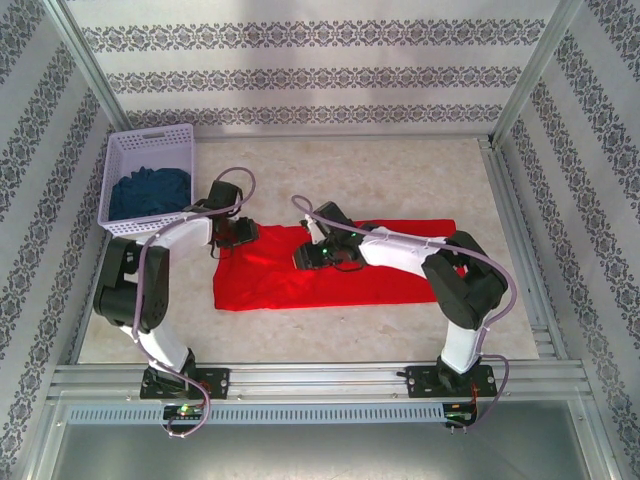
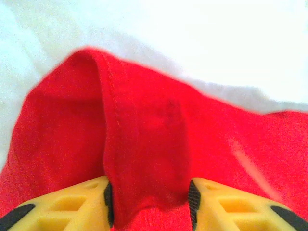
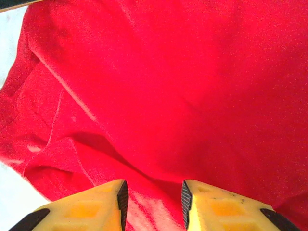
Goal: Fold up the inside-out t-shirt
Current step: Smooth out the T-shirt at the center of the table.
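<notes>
Pale marbled table (image 1: 400, 170), patterned walls on three sides. Left gripper (image 2: 149, 197) closing on a raised, stitched fold of the inside-out t-shirt (image 1: 300, 285) at its far-left corner; right gripper (image 3: 153, 195) part open over a fold of the same red cloth near the middle of its far edge, creases running out from between the fingers. The shirt lies as a wide band across the middle of the table between the two arms, and a white basket (image 1: 140, 150) holding dark blue cloth (image 1: 150, 192) sits at the far-left corner, just beyond the left gripper.
</notes>
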You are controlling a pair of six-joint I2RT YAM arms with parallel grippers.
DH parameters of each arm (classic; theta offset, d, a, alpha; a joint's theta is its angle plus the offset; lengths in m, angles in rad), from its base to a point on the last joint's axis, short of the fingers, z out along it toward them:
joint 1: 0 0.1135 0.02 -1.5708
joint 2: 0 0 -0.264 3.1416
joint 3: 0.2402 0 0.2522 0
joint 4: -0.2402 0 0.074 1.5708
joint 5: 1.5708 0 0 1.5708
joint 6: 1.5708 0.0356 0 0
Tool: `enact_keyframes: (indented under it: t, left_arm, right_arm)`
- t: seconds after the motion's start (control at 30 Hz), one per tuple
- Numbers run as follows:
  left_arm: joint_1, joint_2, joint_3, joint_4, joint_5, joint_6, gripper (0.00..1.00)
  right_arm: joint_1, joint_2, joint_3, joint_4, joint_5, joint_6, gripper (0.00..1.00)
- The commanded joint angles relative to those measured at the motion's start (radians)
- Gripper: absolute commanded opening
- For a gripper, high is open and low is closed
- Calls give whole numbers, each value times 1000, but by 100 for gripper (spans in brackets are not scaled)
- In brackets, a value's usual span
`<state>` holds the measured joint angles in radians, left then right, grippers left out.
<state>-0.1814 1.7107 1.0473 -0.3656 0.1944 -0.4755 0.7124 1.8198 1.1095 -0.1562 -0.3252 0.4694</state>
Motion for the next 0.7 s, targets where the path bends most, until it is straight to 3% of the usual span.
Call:
enact_keyframes:
  t: [0.0, 0.33, 0.53, 0.67]
  left_arm:
    - [30, 54, 61, 32, 6, 33, 40]
    - [75, 134, 156, 59, 42, 34, 6]
    - [88, 169, 204, 46, 21, 43, 5]
    - [90, 223, 266, 2, -18, 57, 12]
  right_arm:
    - [-43, -13, -11, 34, -37, 5, 39]
    - [-200, 28, -14, 7, -25, 21, 40]
    - [-246, 81, 5, -64, 9, -7, 40]
    - [-247, 53, 29, -115, 37, -57, 40]
